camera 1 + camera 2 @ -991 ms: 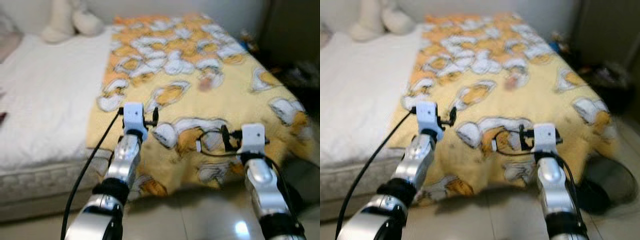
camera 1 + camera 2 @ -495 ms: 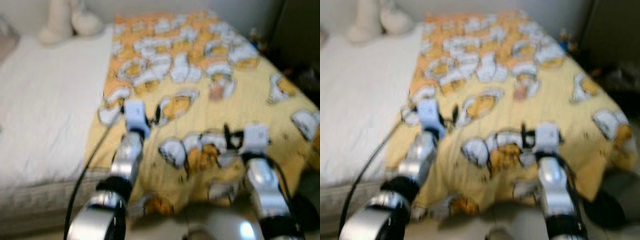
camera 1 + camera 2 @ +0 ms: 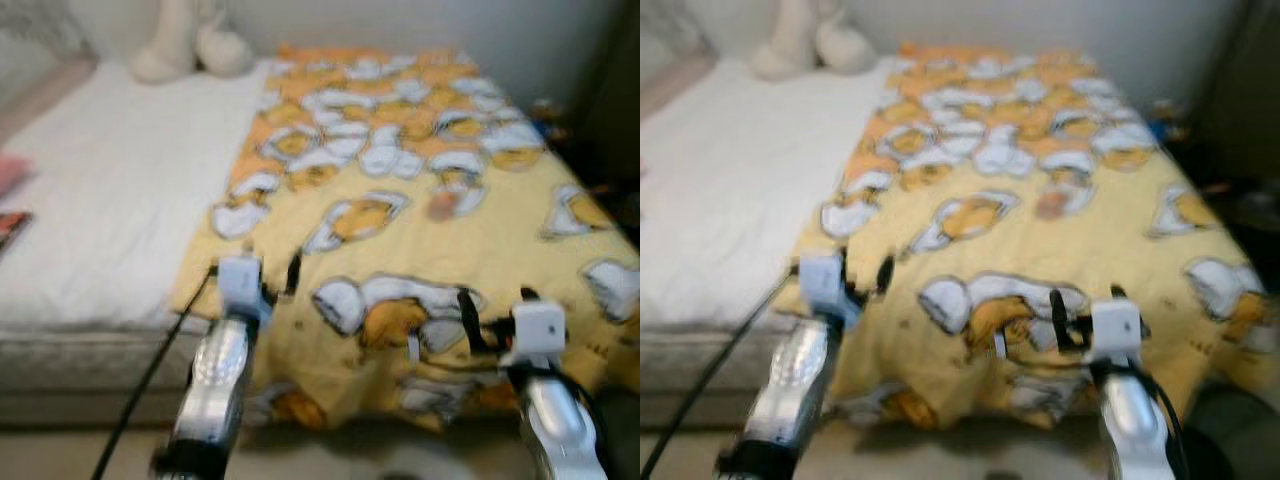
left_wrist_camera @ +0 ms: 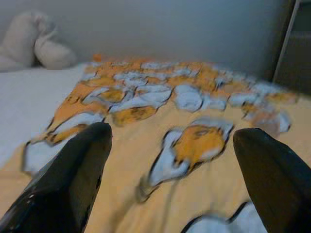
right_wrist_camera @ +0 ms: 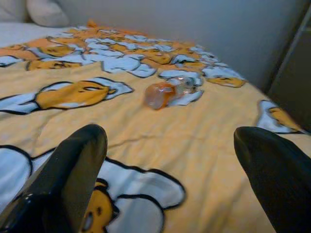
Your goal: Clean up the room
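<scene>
A small clear bottle with an orange tint (image 3: 441,205) lies on its side on the yellow cartoon-print blanket (image 3: 420,250) that covers the right half of the bed. In the right wrist view the bottle (image 5: 164,94) lies ahead of my right gripper (image 5: 170,165), well beyond the fingertips. My right gripper (image 3: 493,310) is open above the blanket's near edge. My left gripper (image 3: 270,272) is open too, over the blanket's near left corner, with the blanket (image 4: 184,145) between its fingers and nothing held.
The white sheet (image 3: 100,190) covers the bed's left half. A cream plush toy (image 3: 190,40) sits at the head. A pink thing (image 3: 10,175) and a dark flat thing (image 3: 8,228) lie at the far left. Dark furniture (image 3: 615,90) stands right of the bed.
The whole picture has shifted and blurred, so the camera has moved; more of the white sheet shows on the left. Both arms sit lower in the picture, and their fingers remain open.
</scene>
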Motion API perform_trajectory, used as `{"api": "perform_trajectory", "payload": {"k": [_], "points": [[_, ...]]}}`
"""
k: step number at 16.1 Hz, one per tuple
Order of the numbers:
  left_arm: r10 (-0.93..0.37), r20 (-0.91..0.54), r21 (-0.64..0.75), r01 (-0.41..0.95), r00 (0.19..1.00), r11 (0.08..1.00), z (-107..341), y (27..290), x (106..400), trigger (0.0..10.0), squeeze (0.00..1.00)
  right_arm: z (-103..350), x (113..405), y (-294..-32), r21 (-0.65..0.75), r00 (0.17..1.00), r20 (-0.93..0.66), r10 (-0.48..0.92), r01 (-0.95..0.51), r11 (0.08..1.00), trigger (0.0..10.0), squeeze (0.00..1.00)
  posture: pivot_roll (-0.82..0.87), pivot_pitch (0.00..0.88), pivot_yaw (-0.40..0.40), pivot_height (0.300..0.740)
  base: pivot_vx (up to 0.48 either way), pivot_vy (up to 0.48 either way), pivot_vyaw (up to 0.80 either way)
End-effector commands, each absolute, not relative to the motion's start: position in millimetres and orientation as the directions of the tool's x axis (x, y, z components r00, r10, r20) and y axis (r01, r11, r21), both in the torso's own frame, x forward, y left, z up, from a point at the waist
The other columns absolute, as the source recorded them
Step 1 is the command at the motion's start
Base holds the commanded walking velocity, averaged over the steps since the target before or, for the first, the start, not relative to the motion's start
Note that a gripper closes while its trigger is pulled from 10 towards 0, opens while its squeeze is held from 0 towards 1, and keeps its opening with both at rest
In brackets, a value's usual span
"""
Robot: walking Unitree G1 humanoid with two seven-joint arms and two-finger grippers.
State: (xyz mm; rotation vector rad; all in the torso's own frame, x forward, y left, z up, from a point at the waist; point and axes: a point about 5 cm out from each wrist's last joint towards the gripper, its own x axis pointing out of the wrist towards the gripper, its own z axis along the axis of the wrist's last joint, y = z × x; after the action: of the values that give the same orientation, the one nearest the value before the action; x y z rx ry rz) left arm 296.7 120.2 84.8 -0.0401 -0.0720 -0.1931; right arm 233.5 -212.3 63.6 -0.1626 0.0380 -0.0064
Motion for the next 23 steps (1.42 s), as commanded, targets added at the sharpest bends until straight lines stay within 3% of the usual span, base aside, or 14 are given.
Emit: {"api": "perform_trajectory", "payload": {"k": [1,6,9,13,16,18,23], "points": [[-0.169,0.043,-0.04,0.171,0.985,0.984,83,122,297,10.0,0.0,69,242,-208,-0.153,1.0,-0.027,-0.005,0.001,0.988,10.0,0.0,-0.25,0.0,0.06,0.74,0.0,-0.442,0.0],[-0.215,0.014,-0.094,0.215,0.977,0.972,80,103,299,10.0,0.0,79,262,-200,-0.149,1.0,0.016,-0.001,0.004,0.989,10.0,0.0,-0.27,0.0,0.084,0.74,0.0,-0.442,0.0],[-0.171,0.034,-0.073,0.173,0.985,0.982,93,116,320,10.0,0.0,72,258,-198,-0.133,1.0,-0.021,-0.001,-0.001,0.991,10.0,0.0,-0.27,0.0,0.085,0.74,0.0,-0.431,0.0],[-0.174,0.022,-0.065,0.175,0.985,0.982,91,117,320,10.0,0.0,70,260,-196,-0.121,1.0,-0.02,-0.002,0.0,0.993,10.0,0.0,-0.27,0.0,0.093,0.74,0.0,-0.431,0.0],[-0.241,0.026,-0.025,0.241,0.97,0.97,91,104,321,10.0,0.0,70,260,-192,-0.123,1.0,-0.02,0.009,-0.011,0.992,10.0,0.0,-0.28,0.0,0.099,0.74,0.094,0.0,0.0],[-0.174,-0.017,-0.008,0.174,0.985,0.985,92,111,330,10.0,0.0,71,262,-188,-0.125,1.0,-0.008,0.016,-0.017,0.992,10.0,0.0,-0.28,0.0,0.105,0.74,0.467,0.0,0.0],[-0.155,0.006,-0.021,0.155,0.988,0.988,97,115,337,10.0,0.0,72,265,-186,-0.142,1.0,-0.002,0.03,-0.03,0.989,10.0,0.0,-0.29,0.0,0.105,0.74,0.48,0.0,0.0]]}}
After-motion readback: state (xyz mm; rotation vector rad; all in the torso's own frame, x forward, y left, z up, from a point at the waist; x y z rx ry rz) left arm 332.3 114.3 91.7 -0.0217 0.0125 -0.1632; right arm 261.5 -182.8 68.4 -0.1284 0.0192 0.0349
